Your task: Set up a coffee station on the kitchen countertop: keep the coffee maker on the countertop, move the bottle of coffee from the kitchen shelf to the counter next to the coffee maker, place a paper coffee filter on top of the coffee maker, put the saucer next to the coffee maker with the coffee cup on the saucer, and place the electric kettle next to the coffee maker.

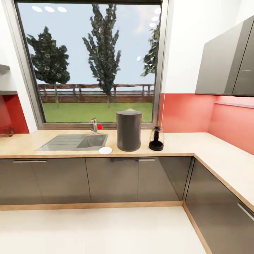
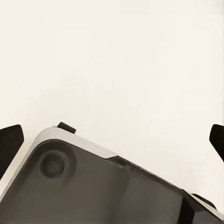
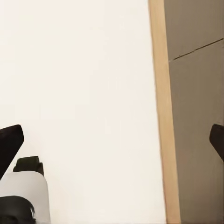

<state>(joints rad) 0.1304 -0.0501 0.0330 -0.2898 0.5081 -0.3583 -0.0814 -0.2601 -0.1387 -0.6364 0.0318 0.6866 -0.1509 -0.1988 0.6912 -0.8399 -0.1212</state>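
Head view, left to right: the kitchen countertop [image 1: 31, 143] runs across the middle of the frame over grey cabinet fronts [image 1: 109, 180], then turns forward along the right edge. Left of centre a steel sink [image 1: 72, 142] is set into it, with a tap [image 1: 94, 125] behind it below the large window [image 1: 93, 61]. The saucer [image 1: 105, 150] lies flat near the counter's front edge, just beside the sink's right corner and close to the coffee maker [image 1: 128, 130], which stands upright at centre. To its right, slightly apart, stands the electric kettle [image 1: 156, 139]. A grey wall cabinet [image 1: 225, 63] occupies the upper right. Left wrist view: the left gripper [image 2: 112, 140] has its dark fingertips [image 2: 9, 142] wide apart at the frame's two edges, over pale floor and a grey part of the robot's body [image 2: 93, 186]. Right wrist view: the right gripper [image 3: 112, 140] is likewise spread, nothing between its fingertips [image 3: 9, 142]; a wooden plinth strip [image 3: 163, 116] and a cabinet panel [image 3: 198, 116] lie on the right.
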